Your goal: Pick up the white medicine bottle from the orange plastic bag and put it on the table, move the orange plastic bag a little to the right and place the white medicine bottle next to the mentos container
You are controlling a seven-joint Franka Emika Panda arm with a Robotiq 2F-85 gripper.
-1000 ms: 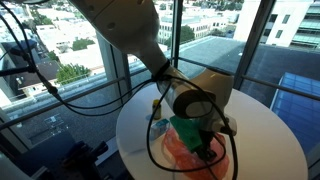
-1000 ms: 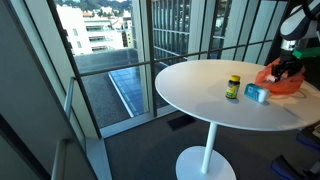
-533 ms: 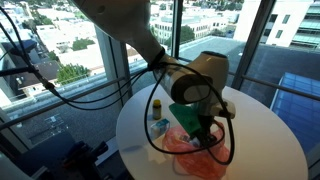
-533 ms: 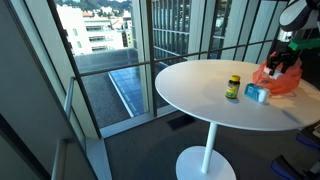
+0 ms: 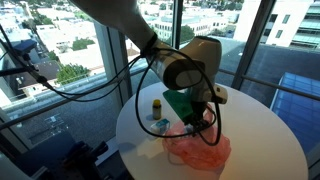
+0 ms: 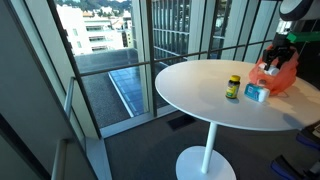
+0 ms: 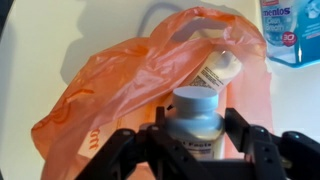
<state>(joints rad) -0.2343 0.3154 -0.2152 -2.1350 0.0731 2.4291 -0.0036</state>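
The small white plastic medicine bottle with a round pale cap (image 7: 195, 108) lies tilted on its side between the fingers of your gripper (image 7: 196, 130). The gripper pinches it at the body just under the cap, above the mouth of the thin, shiny orange plastic bag (image 7: 110, 95). Gripping the sides leaves the base free, but the tilt could make it tip over on the round white worktop (image 6: 200, 85).

The bag lies crumpled and open beneath. A second small white labelled item (image 7: 216, 70) lies on its side in the folds, partly under the film. Just beside the bag's edge lies the squat bluish-white Mentos tub (image 7: 290, 28), the bottle's final neighbour. In an exterior view the dark bottle with a yellow cap (image 6: 233, 87) stands near the tub, on the side away from the bag.

By the look of it, the set-down comes next, then the bag's nudge. Watch that loose film does not ride up with the bottle.
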